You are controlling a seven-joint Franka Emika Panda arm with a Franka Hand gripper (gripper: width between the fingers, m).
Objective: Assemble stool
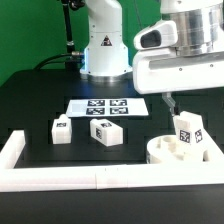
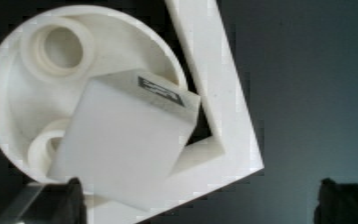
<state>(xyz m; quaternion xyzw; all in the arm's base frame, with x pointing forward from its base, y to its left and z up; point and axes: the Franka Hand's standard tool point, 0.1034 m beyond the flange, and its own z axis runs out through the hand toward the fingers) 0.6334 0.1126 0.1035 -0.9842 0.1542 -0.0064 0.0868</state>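
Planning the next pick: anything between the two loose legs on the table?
No. In the exterior view, only bare table separates the outer leg from the middle leg.

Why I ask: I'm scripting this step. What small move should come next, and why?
Probably lower the open gripper around the leg and close on it: the leg stands on the seat, ungripped, with the fingers spread wide either side.

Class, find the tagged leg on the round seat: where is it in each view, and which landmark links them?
Exterior view: the leg stands on the seat, at the exterior view's lower right.
Wrist view: the leg fills the middle, overlapping the seat.
Shared landmark: the seat's round rim.
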